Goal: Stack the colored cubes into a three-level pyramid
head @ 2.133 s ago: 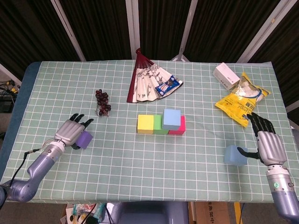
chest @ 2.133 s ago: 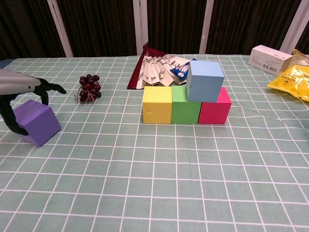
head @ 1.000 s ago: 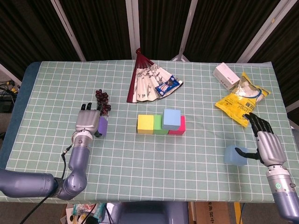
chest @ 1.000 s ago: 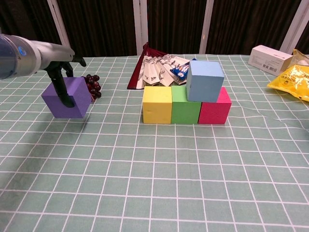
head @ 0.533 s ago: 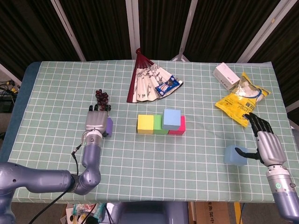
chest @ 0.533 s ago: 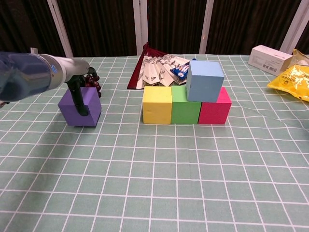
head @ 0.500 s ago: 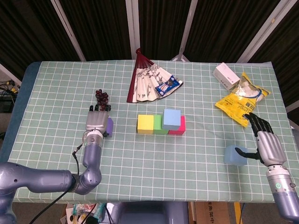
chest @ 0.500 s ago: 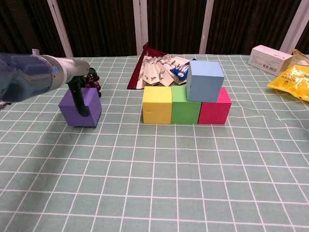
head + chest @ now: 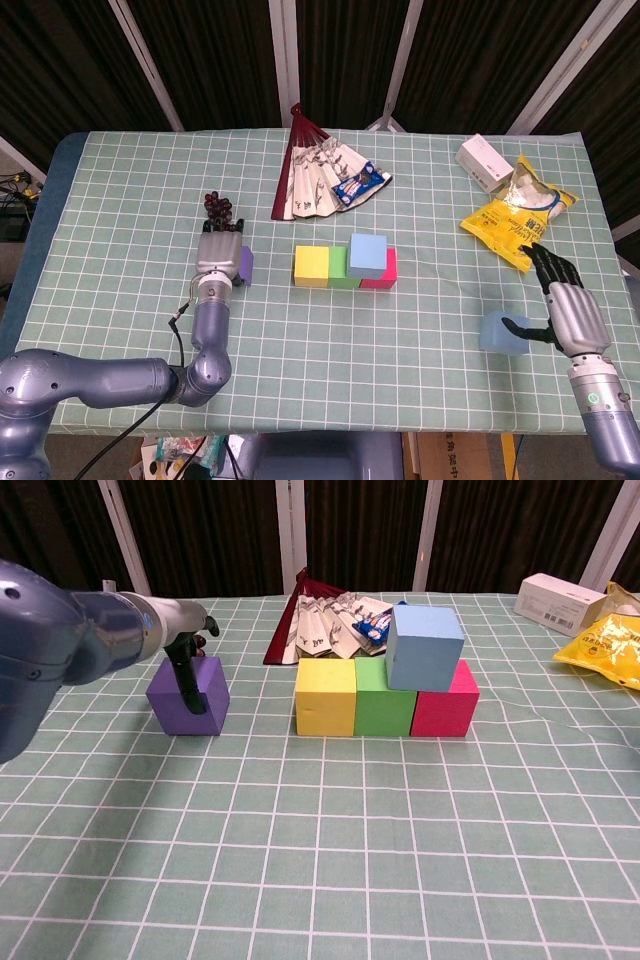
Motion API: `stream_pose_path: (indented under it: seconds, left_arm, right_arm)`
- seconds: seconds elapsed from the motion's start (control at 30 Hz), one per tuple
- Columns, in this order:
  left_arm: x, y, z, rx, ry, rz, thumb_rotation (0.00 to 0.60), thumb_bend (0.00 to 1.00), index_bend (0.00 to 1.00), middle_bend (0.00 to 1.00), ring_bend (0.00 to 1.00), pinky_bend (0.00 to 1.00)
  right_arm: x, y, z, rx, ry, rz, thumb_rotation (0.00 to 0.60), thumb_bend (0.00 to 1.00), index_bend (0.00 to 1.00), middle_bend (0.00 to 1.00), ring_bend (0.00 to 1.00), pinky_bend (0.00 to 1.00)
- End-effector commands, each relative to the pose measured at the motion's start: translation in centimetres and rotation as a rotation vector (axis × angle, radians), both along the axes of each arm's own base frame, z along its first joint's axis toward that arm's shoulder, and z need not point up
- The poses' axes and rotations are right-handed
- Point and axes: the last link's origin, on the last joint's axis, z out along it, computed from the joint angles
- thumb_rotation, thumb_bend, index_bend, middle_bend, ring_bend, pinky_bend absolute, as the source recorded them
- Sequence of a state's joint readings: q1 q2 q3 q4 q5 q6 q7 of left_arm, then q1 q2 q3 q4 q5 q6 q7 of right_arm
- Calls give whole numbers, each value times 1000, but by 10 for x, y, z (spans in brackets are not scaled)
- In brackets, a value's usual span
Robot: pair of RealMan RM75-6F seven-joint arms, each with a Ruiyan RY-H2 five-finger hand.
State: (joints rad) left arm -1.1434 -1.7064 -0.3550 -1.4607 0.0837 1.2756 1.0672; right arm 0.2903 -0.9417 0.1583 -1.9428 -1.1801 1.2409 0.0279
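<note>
Purple cube gripped, apart from yellow cube

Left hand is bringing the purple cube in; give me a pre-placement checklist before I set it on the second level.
1. Left hand grips the purple cube: ok.
2. Base row, yellow cube, green cube, pink cube, touching in line: ok.
3. Blue cube seated over green and pink: ok.
4. Landing spot over yellow and green free: ok.
5. Purple cube raised above the base row: not ok.
6. Right hand away from the stack, beside the light blue cube: ok.
</note>
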Motion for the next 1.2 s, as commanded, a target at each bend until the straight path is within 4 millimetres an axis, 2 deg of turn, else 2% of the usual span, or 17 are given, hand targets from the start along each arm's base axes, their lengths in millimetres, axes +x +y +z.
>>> stream_pose_path:
  seconds: [0.03,0.2,0.33,0.47,0.6,0.77,0.9,1.07,1.2]
  left_arm:
    - [0,0,-1,-10,6,4,600,221,0,336,41,0]
    - [-2,0,1,-12,15,7,600,138,0,224,38,0]
    - [-3,0,4,-3,11,1,600,105,0,138,32,0]
    - [-4,0,7,-2,-1,-29,600,97,0,94,9,0]
    - [-5,0,13,-26,-17,-123,600,94,0,95,0,0]
    - [-18,-1,23,-100,-19,-264,600,94,0,109,0,0]
    - [-26,-1,30,-131,-39,-309,600,94,0,127,0,0]
    - [-44,-1,42,-155,18,-376,600,94,0,149,0,0]
    - [-56,-4,47,-150,13,-369,600,94,0,194,0,0]
  right_arm:
    - [0,0,0,0,0,0,600,205,0,0,0,0]
    - [0,0,0,1,0,1,600,205,0,0,0,0]
    - [1,1,-1,3,-1,4,600,205,0,0,0,0]
    - [1,1,-1,2,-2,5,600,205,0,0,0,0]
    - [2,1,-1,1,-3,6,600,205,0,0,0,0]
    - [3,1,-1,-6,-9,13,600,205,0,0,0,0]
    - [3,1,-1,-10,-13,16,600,205,0,0,0,0]
    - [3,2,-1,-13,-16,17,600,205,0,0,0,0]
    - [4,2,-2,-10,-17,17,600,204,0,0,0,0]
